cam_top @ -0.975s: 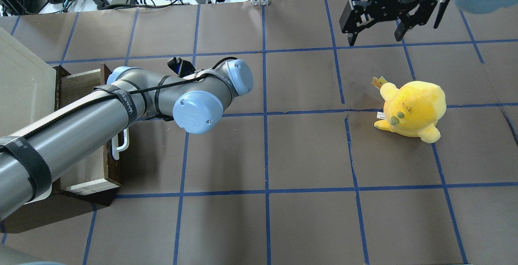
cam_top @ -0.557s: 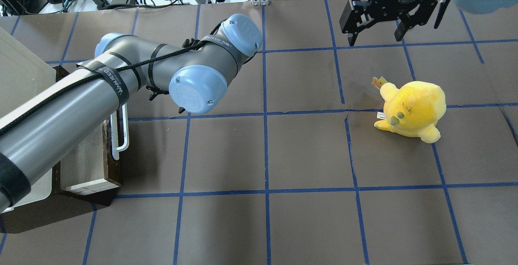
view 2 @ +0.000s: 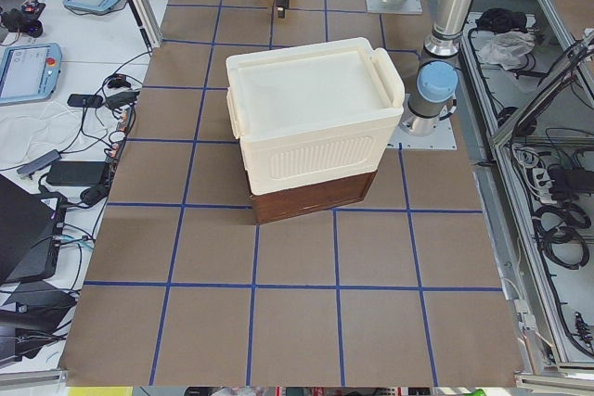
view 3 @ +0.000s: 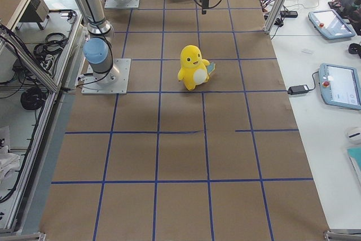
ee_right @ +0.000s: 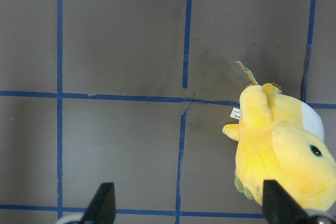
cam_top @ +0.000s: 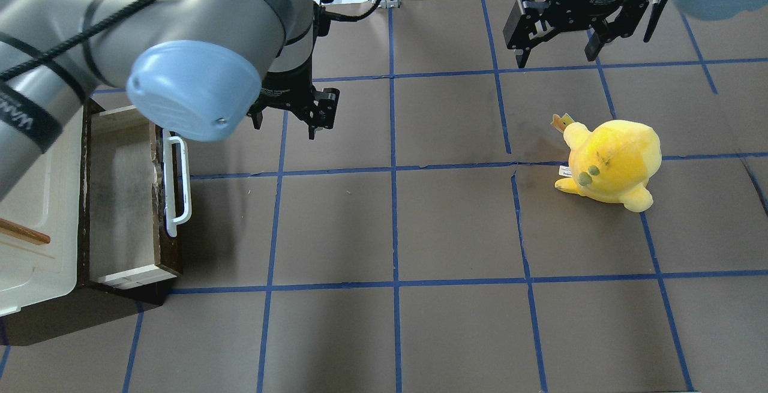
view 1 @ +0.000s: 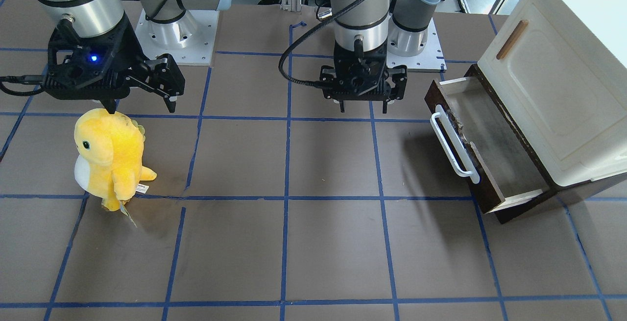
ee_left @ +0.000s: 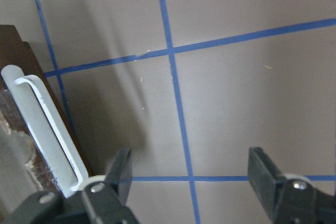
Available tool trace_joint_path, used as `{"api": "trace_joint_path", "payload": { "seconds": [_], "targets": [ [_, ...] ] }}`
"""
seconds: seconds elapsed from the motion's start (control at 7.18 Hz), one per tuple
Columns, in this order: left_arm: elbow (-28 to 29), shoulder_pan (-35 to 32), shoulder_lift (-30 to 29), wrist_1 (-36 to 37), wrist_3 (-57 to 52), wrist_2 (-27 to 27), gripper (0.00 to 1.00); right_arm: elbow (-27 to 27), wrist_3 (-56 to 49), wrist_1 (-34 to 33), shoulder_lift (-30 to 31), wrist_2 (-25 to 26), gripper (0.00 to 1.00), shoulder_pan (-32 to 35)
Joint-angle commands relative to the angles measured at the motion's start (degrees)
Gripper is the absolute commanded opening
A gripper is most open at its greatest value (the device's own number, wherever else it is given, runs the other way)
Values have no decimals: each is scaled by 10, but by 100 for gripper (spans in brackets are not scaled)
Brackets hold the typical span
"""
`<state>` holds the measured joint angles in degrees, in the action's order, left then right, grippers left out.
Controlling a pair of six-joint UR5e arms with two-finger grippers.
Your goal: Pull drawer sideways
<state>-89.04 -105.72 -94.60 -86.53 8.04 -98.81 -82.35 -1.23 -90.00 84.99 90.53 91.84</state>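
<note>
Brown drawer (view 1: 490, 144) looks pulled out, so we think our wide-open left hand (view 1: 363, 108) only needs to move off.

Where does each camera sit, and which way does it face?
Front-facing: across the table, facing the robot; shows left hand, right hand.
Overhead: behind the robot, looking forward and down; both hands.
Exterior left: table end by the cabinet, looking along it; arm bases.
Exterior right: opposite end, past the plush toy; arm bases.
Left wrist: down on the drawer; its hand's fingers.
Right wrist: down on the plush toy; its hand's fingers.
Shared: front-facing and overhead both show the open drawer.
</note>
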Motion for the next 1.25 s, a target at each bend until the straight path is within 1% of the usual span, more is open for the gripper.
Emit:
{"api": "trace_joint_path", "payload": {
  "seconds": [0.0,0.14,0.28,0.42,0.7,1.11],
  "targets": [
    [-3,59,70,-23,-38,53,82,0,0,0,0,0,100,0],
    [-4,102,91,-25,-39,81,82,0,0,0,0,0,100,0],
    [-9,139,100,-26,-43,105,87,0,-1,0,0,0,100,0],
    [-17,152,103,-24,-70,107,92,0,0,0,0,0,100,0],
    [-24,151,105,-19,-72,107,100,0,0,0,0,0,100,0],
    [-24,150,105,-19,-71,107,100,0,-1,0,0,0,100,0]
  ]
}}
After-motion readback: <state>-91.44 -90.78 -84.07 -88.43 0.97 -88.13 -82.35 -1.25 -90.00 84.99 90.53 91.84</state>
